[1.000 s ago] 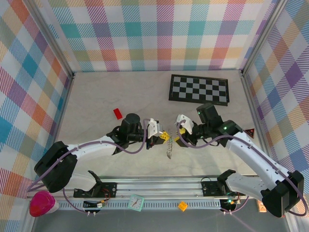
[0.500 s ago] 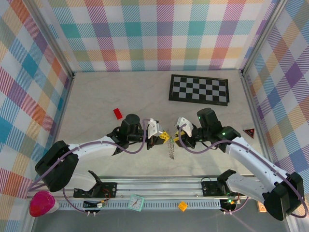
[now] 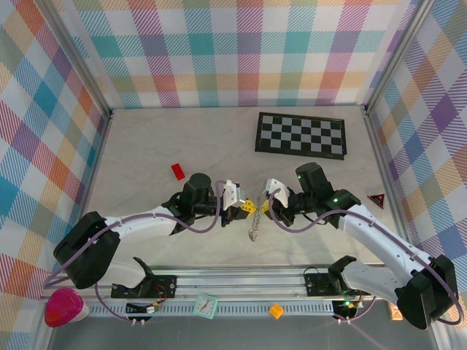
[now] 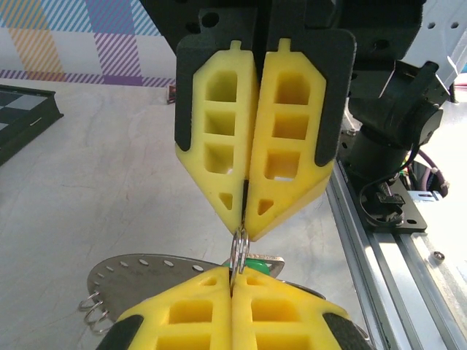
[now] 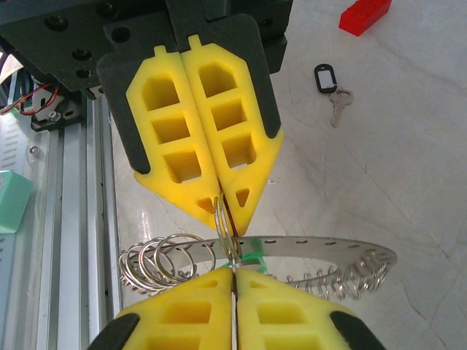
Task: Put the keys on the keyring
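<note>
My two grippers meet tip to tip above the near middle of the table. My left gripper (image 3: 246, 208) (image 4: 233, 275) is shut on a small split ring (image 4: 241, 251) of the keyring (image 3: 254, 227), whose perforated metal band (image 5: 328, 245) and bunches of loops (image 5: 157, 262) hang below. My right gripper (image 3: 265, 208) (image 5: 233, 271) is shut too, its tips at that same split ring (image 5: 225, 230), with the green key head (image 5: 252, 255) (image 4: 257, 262) poking out at them. The black-headed key (image 5: 327, 79) lies loose on the table.
A small red block (image 3: 178, 171) (image 5: 365, 14) lies on the table behind the left arm. The checkerboard (image 3: 300, 134) sits at the back right. The aluminium rail (image 4: 408, 262) runs along the near edge, well clear of both grippers.
My right gripper has closed with its tips at the left gripper's tips. The left gripper has held its place with the keyring hanging from it.
</note>
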